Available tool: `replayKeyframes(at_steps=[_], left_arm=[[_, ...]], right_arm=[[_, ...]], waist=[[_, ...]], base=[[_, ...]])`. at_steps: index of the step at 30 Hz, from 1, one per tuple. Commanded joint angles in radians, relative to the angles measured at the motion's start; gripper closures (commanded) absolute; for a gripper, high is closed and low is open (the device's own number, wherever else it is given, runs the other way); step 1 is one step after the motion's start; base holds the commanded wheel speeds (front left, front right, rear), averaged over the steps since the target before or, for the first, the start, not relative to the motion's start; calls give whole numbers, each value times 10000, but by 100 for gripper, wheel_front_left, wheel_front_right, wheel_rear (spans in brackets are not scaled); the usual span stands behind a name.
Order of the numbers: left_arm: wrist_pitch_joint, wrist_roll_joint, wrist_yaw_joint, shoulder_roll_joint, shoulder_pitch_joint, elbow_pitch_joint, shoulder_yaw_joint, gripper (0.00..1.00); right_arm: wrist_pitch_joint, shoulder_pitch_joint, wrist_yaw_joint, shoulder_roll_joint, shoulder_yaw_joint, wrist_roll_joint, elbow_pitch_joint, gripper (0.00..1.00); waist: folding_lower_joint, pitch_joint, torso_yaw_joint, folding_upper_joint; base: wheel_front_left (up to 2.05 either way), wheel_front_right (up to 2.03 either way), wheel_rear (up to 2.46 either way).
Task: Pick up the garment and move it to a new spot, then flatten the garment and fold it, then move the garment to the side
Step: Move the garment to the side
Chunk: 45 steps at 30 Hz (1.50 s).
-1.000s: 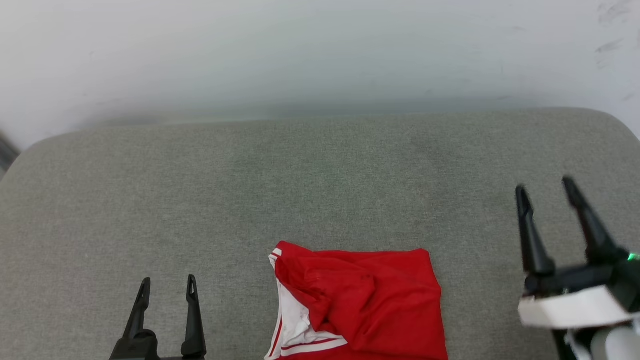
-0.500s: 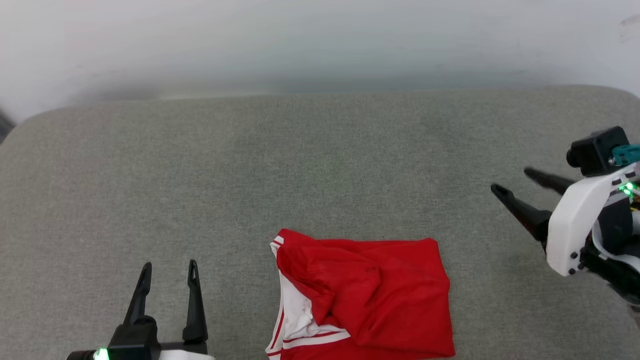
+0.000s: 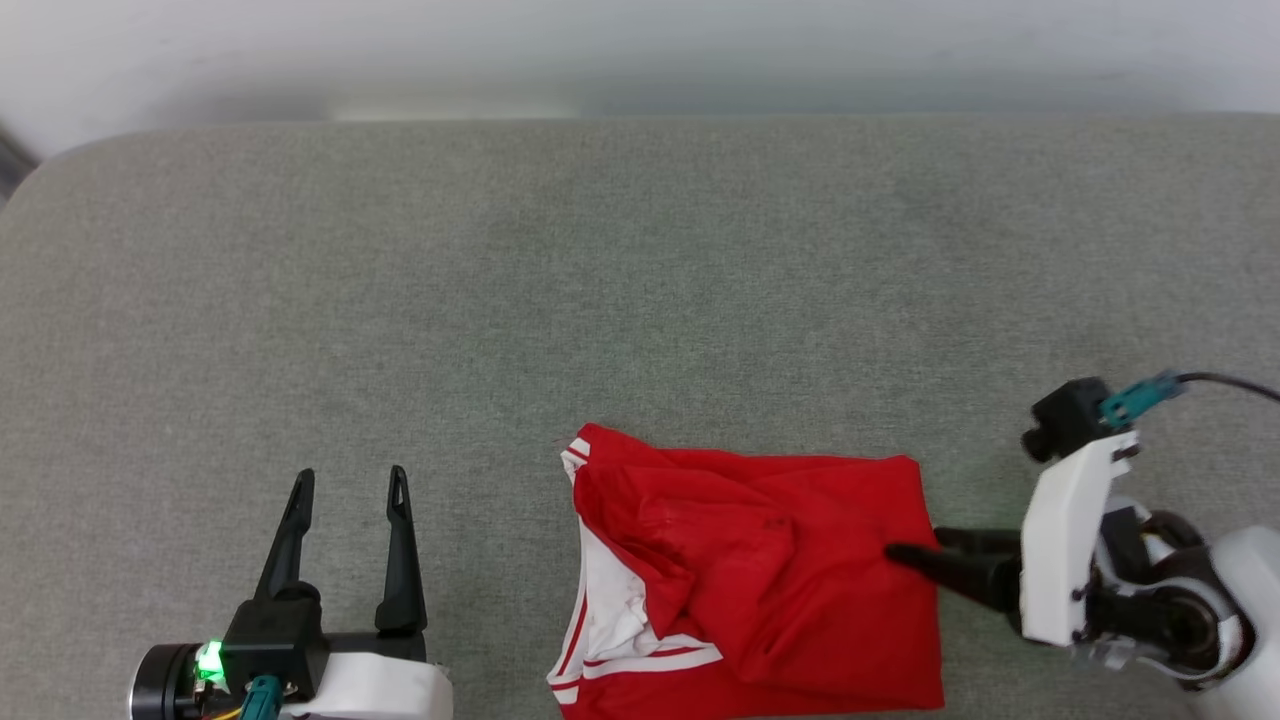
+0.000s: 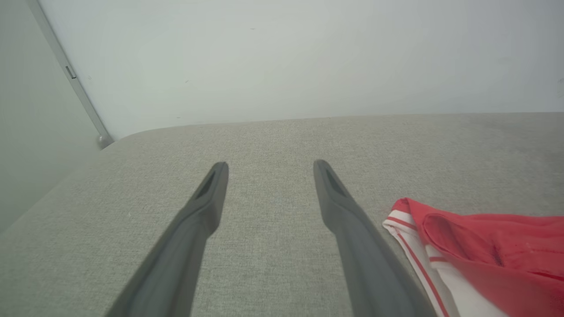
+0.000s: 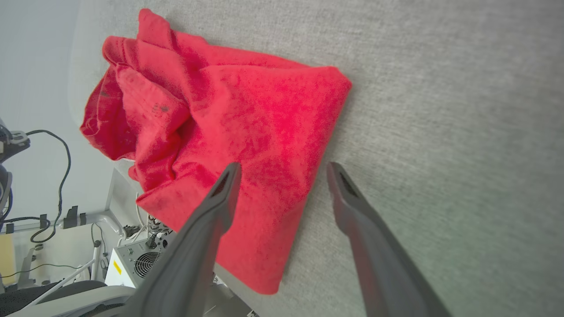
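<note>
Down at the near edge of the grey upholstered surface (image 3: 640, 280), the left gripper (image 3: 350, 478) hovers with its two dark tapered fingers spread apart, holding nothing and well clear of the garment (image 3: 760, 570). The red jersey lies against the same near edge, right of the middle, in a rough rectangle. It is flat along its right side and bunched into soft ridges on its left, where a white sleeve with red stripes peeks out. At the garment's right border the right gripper (image 5: 283, 171) reaches in sideways, jaws wide, one finger above the cloth and the other above bare upholstery, apparently straddling the edge to take hold. Such a bundle would suit either a shirt awaiting pick-up or one folded and due to go aside. Beyond, coarse-woven fabric runs to a rounded far edge below a plain pale wall (image 3: 640, 50).
</note>
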Motion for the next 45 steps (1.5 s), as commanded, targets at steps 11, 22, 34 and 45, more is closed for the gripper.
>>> replayKeyframes(at_steps=[11, 22, 34, 45], left_arm=[[-23, -38, -74, -24, -630, 152, -148, 0], [-23, -131, 67, -27, -235, 304, -148, 0], [-23, -289, 316, -27, 337, 39, 127, 0], [-21, -14, 199, -9, -251, -282, 318, 0]], right_arm=[[-195, 235, -27, 669, 2148, -319, 1589, 0], [-1898, -910, -12, 199, 2756, -368, 1124, 100], [-2383, -2805, -6, -1587, 3858, -1223, -1130, 100], [-2537, -3830, -6, -3254, 3699, -2044, -1710, 100]], waist=[[0, 646, 541, 0], [0, 1, 462, 0], [0, -652, -1194, 0], [0, 476, -3028, 0]], base=[[0, 0, 0], [0, 0, 0], [0, 0, 0], [0, 0, 0]])
